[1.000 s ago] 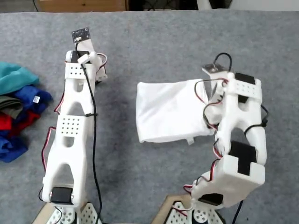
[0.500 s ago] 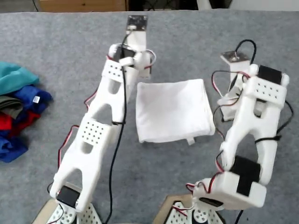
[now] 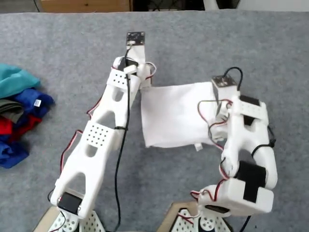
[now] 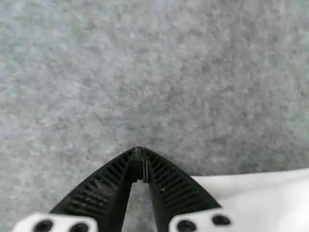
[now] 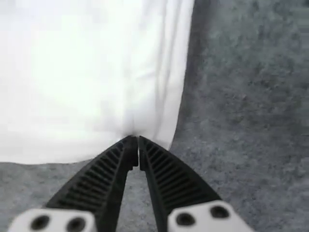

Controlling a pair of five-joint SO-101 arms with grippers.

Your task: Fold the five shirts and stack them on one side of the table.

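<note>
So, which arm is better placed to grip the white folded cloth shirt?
Right, probably: the shut right gripper touches the puckered edge of the white folded cloth shirt; the shut left gripper is over grey felt beside its corner.

The shirt (image 3: pixel 176 116) lies mid-tabletop (image 3: pixel 270 43). A heap of shirts (image 3: pixel 19 113) sits well apart at its 9 o'clock, at the tabletop's edge. The left jaws are just beside the shirt's 11 o'clock corner, and the right jaws are on its 3 o'clock edge.

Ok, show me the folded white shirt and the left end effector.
folded white shirt (image 3: pixel 174 113), high view, middle of its top layer.
left end effector (image 4: pixel 139 157), left wrist view, between its closed black fingertips.
</note>
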